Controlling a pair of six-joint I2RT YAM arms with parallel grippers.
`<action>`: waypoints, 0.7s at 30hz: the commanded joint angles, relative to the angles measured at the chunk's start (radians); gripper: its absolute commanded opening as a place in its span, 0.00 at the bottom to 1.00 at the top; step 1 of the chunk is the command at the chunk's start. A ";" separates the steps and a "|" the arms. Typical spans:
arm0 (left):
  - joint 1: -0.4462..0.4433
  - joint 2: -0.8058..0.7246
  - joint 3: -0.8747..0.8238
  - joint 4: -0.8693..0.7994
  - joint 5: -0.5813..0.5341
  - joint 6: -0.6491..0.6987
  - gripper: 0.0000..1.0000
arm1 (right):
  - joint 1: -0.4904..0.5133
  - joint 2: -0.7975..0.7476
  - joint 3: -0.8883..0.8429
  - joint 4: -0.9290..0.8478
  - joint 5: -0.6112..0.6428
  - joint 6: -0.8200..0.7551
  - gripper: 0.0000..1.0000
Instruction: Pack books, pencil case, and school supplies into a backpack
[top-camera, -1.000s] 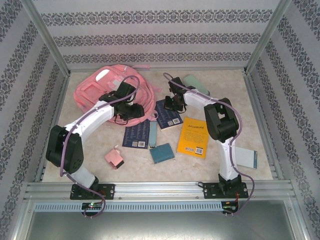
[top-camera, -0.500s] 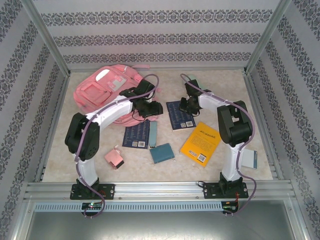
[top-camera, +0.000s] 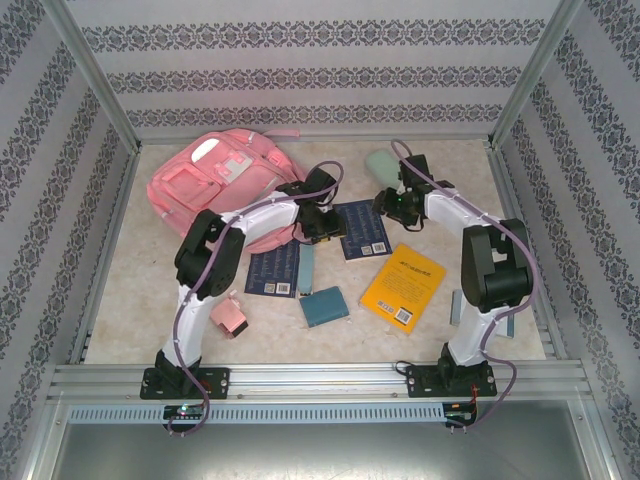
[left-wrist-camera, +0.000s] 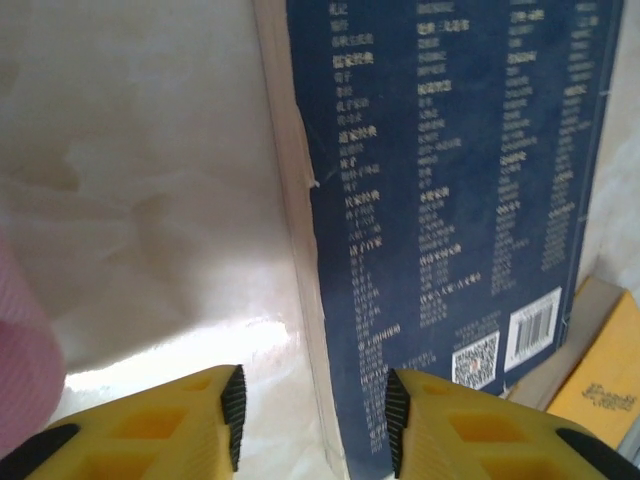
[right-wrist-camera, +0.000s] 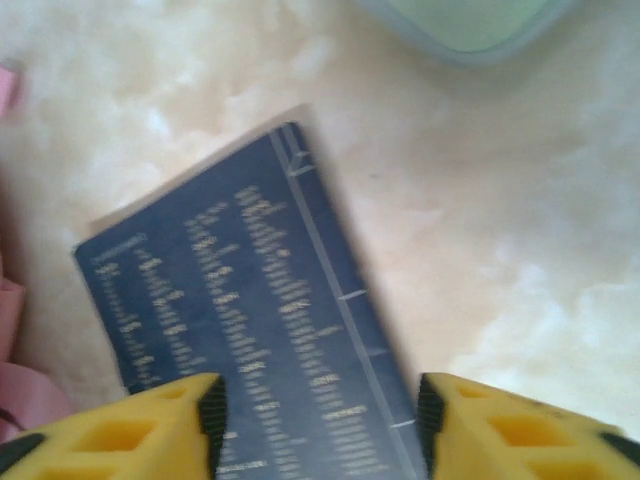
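We count one backpack. To its right, three books: navy book, second navy book, yellow-orange book. One pencil case. Four small supplies: pink piece, dark-teal block, light-teal bar, grey-blue rectangle, partly hidden.

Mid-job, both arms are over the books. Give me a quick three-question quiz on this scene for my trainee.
1. True or false: the yellow book is already inside the backpack.
2. In the right wrist view, what lies under the right hand? A. a water bottle B. a navy book C. scissors
3. Short answer: is the left hand open or shut?
Key: 1 false; 2 B; 3 open.
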 joint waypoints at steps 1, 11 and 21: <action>-0.013 0.041 0.056 -0.011 0.001 -0.023 0.40 | -0.013 0.031 -0.031 -0.002 -0.027 -0.048 0.62; -0.021 0.118 0.104 -0.041 -0.005 -0.025 0.32 | -0.013 0.106 -0.016 0.000 -0.086 -0.102 0.60; -0.026 0.144 0.113 -0.067 -0.009 -0.023 0.25 | 0.025 0.184 0.040 -0.064 -0.195 -0.112 0.55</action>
